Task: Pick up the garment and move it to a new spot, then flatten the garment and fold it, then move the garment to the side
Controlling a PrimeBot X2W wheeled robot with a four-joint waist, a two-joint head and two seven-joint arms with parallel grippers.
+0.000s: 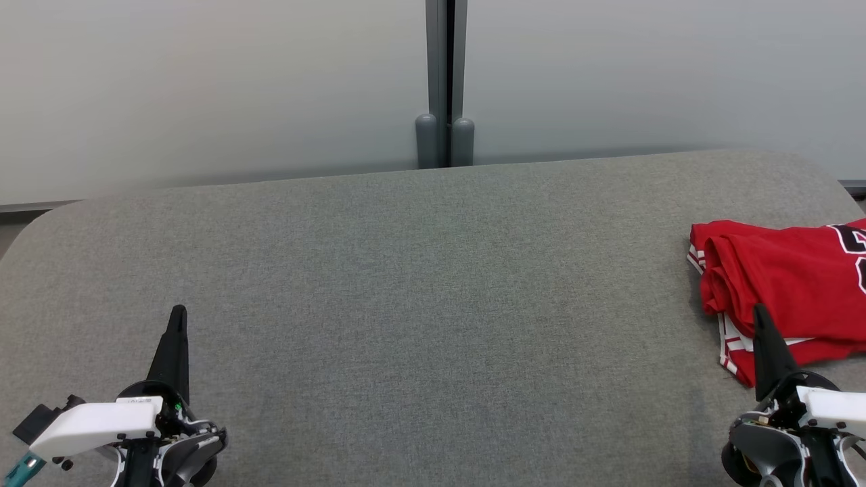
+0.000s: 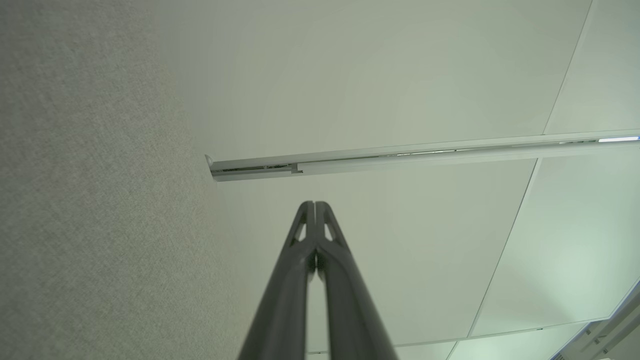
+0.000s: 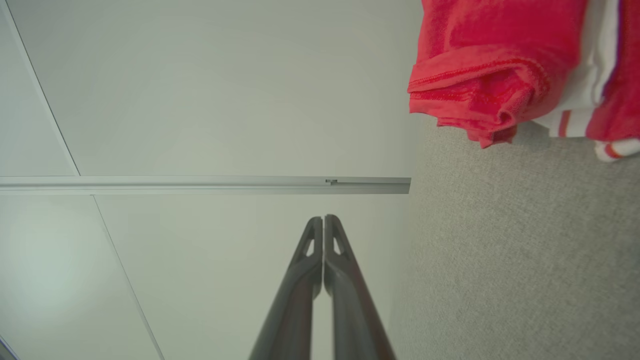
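At the near left, the left gripper [image 1: 178, 312] has its two dark fingers pressed together with nothing between them, over the grey fabric-covered table [image 1: 433, 284]. At the near right, the right gripper [image 1: 759, 311] is closed in the same way and also grips nothing. The red jersey [image 1: 785, 270] with white striped trim lies folded on the table's right side, just beside this gripper's fingers; whether they touch, I cannot tell.
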